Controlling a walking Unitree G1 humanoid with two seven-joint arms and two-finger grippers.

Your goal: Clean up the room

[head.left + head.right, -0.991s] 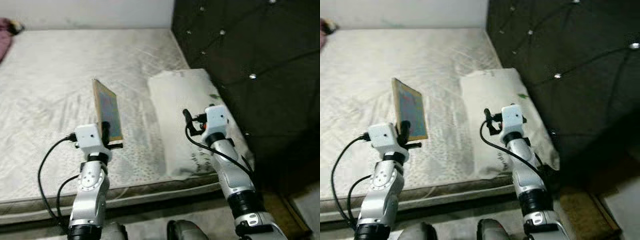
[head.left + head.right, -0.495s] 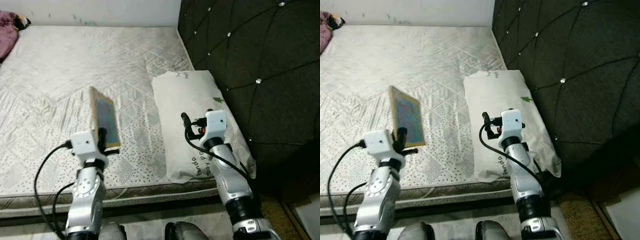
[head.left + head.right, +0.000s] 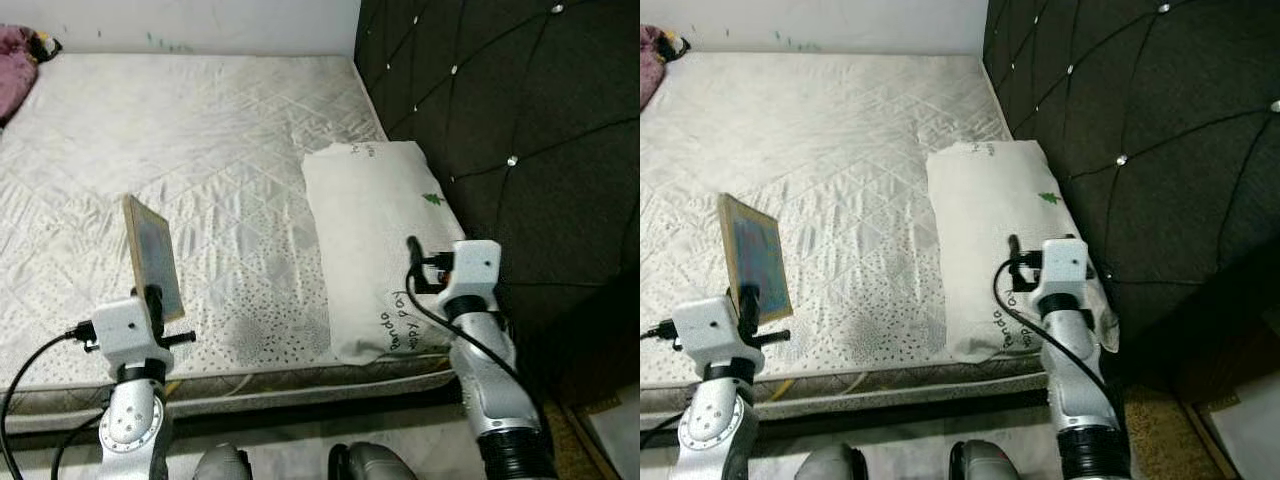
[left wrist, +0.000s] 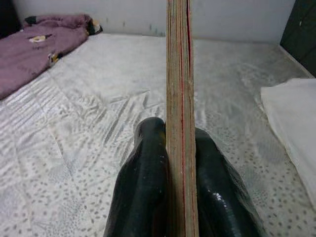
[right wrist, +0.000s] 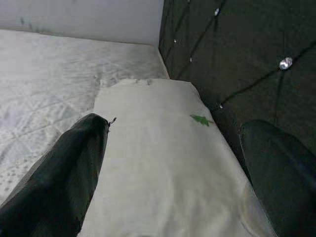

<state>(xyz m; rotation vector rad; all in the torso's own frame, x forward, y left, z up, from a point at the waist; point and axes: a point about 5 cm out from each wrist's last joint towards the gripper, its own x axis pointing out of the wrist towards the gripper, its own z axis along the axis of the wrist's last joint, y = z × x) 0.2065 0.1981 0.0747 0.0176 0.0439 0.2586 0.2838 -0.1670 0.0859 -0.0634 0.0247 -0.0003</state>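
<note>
My left gripper (image 3: pixel 150 300) is shut on a thin hardback book (image 3: pixel 152 255), held upright on its edge above the near left part of the mattress (image 3: pixel 200 130). In the left wrist view the book's edge (image 4: pixel 178 98) runs straight up between the two black fingers (image 4: pixel 148 173). My right gripper (image 5: pixel 177 126) is open just above the near end of a white pillow (image 3: pixel 375 230), which lies along the headboard side of the bed; nothing is between its fingers (image 5: pixel 64 177).
A black tufted headboard (image 3: pixel 500 100) rises on the right. A purple garment (image 4: pixel 34 49) lies bunched at the mattress's far left corner by the wall. The bed's near edge (image 3: pixel 300 385) is right in front of me, with a strip of floor (image 3: pixel 610 420) at the lower right.
Both arms have drawn back toward me. The left gripper with the book moved left and nearer; the right gripper moved right, to the pillow's near end. The camera tilted slightly.
</note>
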